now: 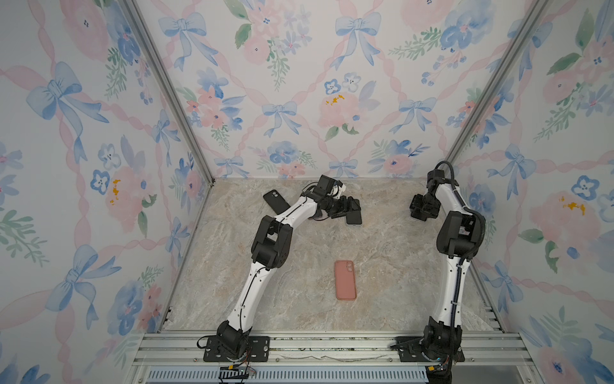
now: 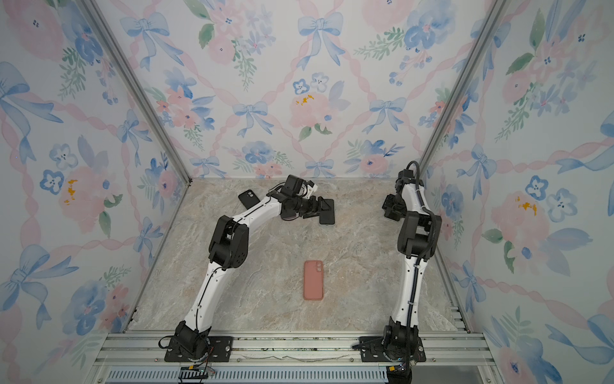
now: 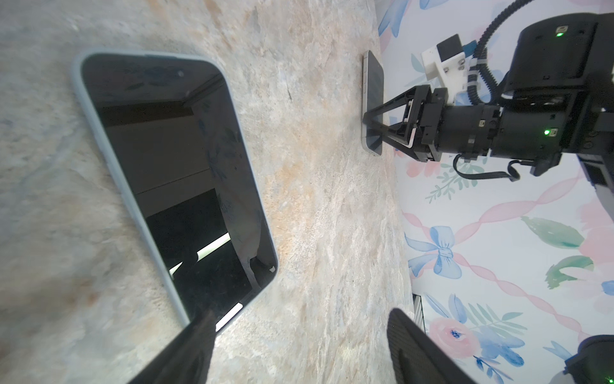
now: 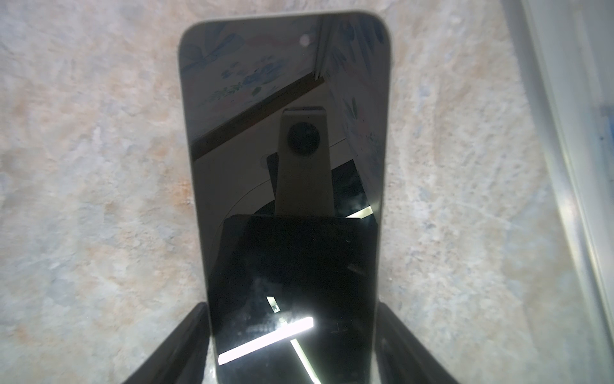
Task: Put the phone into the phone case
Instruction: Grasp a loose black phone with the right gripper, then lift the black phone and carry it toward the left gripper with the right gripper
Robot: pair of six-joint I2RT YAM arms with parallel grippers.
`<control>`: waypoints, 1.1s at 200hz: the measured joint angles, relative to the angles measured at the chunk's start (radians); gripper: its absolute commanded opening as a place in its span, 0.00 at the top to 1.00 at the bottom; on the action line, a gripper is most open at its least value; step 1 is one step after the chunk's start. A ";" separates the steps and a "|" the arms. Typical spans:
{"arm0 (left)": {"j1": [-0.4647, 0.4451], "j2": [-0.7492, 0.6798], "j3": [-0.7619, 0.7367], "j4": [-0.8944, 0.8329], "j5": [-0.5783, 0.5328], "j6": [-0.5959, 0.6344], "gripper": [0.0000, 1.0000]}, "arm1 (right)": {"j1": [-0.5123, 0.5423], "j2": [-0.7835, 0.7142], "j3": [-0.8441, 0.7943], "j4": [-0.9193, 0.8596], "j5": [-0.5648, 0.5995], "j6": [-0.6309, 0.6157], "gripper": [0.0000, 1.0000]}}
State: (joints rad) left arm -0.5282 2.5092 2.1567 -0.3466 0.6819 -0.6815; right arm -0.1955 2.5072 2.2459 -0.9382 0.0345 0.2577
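Observation:
A dark-screened phone (image 4: 285, 149) lies screen up on the marble table at the back right. My right gripper (image 4: 291, 309) is closing on it, its fingers (image 4: 196, 332) at both long sides; the left wrist view shows that gripper (image 3: 372, 123) side-on. In both top views the right gripper (image 1: 419, 212) (image 2: 392, 211) hides this phone. At the back middle my left gripper (image 3: 302, 316) (image 1: 352, 207) stands open and holds nothing. One of its fingers (image 3: 189, 349) overlaps the corner of a second phone (image 3: 176, 186) (image 1: 355, 217), which has a pale blue rim. A black phone case (image 1: 275, 201) lies back left.
A salmon-pink case or cased phone (image 1: 345, 280) (image 2: 313, 280) lies back up in the middle of the table (image 1: 382, 266). Flowered walls close in the left, back and right. An aluminium rail (image 1: 332, 345) with both arm bases runs along the front.

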 measured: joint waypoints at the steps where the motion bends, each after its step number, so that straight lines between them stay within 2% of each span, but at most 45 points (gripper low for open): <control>1: 0.000 0.000 0.000 0.000 0.000 0.000 0.18 | 0.000 0.000 0.000 0.000 0.000 0.000 0.32; 45: 0.002 -0.009 -0.057 0.000 0.008 0.001 0.18 | 0.002 -0.023 -0.040 0.020 -0.002 -0.005 0.37; 118: 0.002 -0.159 -0.241 -0.008 0.019 0.028 0.19 | 0.079 -0.338 -0.498 0.142 -0.043 -0.004 0.41; 171: -0.016 -0.258 -0.342 -0.008 0.037 0.051 0.19 | 0.242 -0.667 -0.888 0.288 -0.043 0.011 0.42; 220: -0.069 -0.288 -0.424 -0.007 0.071 0.061 0.22 | 0.475 -0.870 -1.199 0.447 -0.027 0.044 0.44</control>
State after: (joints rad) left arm -0.5968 2.2215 1.7329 -0.3538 0.7525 -0.6201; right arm 0.2798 1.6371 1.0466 -0.4915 0.0078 0.3019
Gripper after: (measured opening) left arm 0.784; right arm 0.705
